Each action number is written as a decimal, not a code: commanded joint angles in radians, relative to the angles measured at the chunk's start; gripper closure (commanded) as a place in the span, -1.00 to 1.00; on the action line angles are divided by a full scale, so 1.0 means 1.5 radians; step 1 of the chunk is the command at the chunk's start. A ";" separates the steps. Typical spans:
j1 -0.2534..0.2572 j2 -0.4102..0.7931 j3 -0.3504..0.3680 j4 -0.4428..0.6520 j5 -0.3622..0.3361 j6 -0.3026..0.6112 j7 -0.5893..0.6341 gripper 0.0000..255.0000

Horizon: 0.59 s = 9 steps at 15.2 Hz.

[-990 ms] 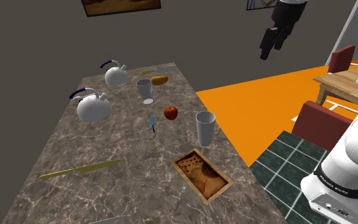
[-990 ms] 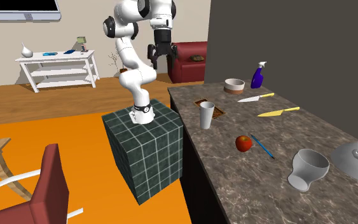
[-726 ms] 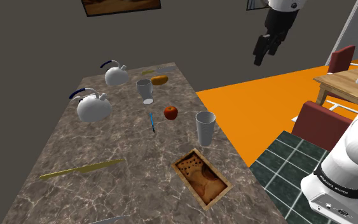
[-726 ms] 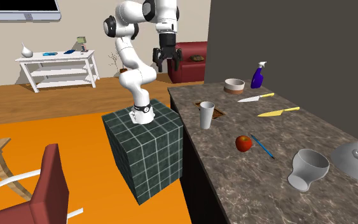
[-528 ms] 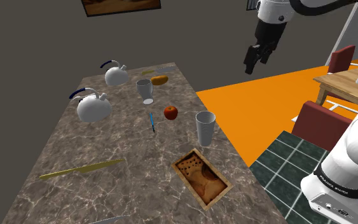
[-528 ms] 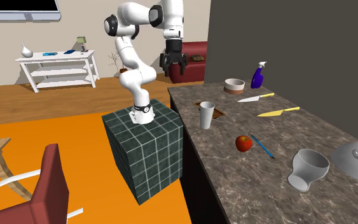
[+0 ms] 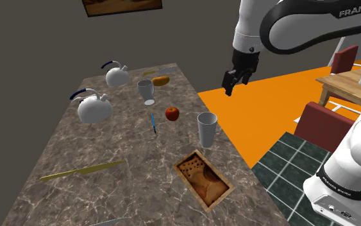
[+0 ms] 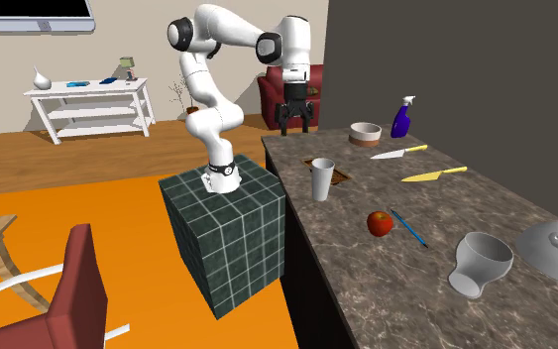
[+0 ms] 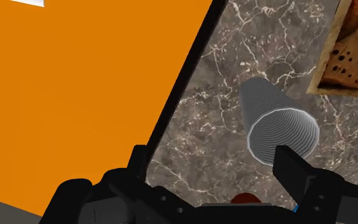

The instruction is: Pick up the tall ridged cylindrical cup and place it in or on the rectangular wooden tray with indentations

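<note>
Tall ridged cup (image 7: 206,128) stands upright on the desk (image 7: 108,141), just beside the wooden tray (image 7: 202,176). It is probably light, stiff and thin-walled, so grip mid-body. The hand (image 7: 229,85) hangs well above the counter's edge, wide open, empty.

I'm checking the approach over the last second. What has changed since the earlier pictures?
The arm swung the claw down and toward the shoulder view's left. It now hangs open over the counter's edge, near the cup. It has taken hold of nothing. The cup, the tray, the apple and the rest on the counter stayed put.
</note>
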 commanded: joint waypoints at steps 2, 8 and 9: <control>0.002 0.053 0.044 0.002 0.005 0.048 0.055 -1.00; -0.009 0.176 0.128 0.031 -0.017 0.133 0.168 -1.00; -0.012 0.200 0.143 0.039 -0.026 0.146 0.189 -1.00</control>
